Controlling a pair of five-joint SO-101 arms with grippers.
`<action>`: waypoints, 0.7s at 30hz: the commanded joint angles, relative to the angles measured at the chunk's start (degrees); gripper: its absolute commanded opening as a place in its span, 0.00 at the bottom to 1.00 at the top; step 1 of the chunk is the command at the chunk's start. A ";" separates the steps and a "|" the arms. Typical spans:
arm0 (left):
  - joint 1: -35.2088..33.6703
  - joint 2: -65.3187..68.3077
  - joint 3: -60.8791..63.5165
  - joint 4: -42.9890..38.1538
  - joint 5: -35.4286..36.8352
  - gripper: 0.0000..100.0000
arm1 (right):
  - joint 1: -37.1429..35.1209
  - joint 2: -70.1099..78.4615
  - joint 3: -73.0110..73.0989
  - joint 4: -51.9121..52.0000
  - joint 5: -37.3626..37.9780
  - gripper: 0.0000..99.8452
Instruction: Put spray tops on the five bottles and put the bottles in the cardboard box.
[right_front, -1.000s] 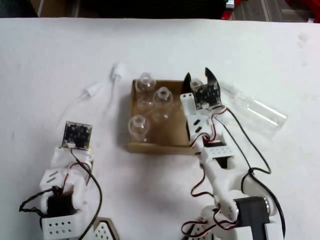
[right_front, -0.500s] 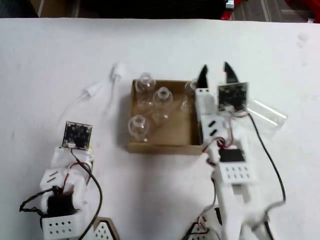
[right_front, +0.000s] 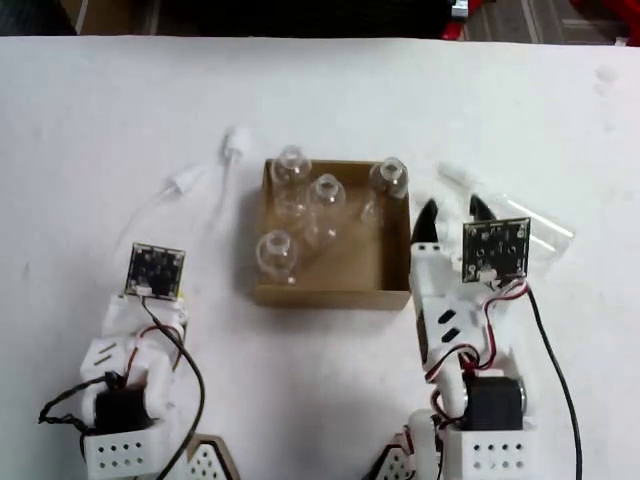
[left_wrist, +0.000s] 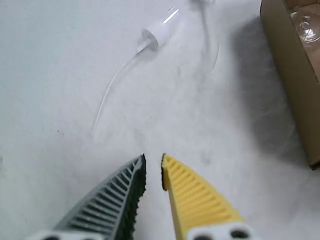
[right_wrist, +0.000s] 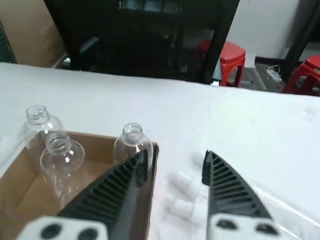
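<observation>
Four clear bottles stand upright in the cardboard box, long axes vertical and open necks pointing up: one at the far left corner, one beside it toward the middle, one at the near left and one at the far right corner; none carries a spray top. The fifth bottle lies on its side on the white table right of the box, its long axis running diagonally away from the box's far right corner, its middle hidden by the right wrist. Two spray tops lie on the table left of the box, their thin dip tubes trailing toward the arms. The right gripper hovers just right of the box, between it and the lying bottle, jaws wide apart and holding nothing. The left gripper hangs over bare table nearer than the spray tops, jaws drawn almost together with only a slit between the tips, holding nothing.
</observation>
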 joint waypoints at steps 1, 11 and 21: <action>0.22 -0.13 0.00 0.35 -0.53 0.06 | 0.84 0.40 -0.79 2.68 -0.53 0.15; 0.22 -0.13 0.00 0.44 -0.53 0.06 | 14.90 24.31 -24.09 2.77 -0.44 0.16; 0.48 -0.13 0.00 0.44 -0.53 0.06 | 22.73 62.99 -46.68 2.77 13.36 0.16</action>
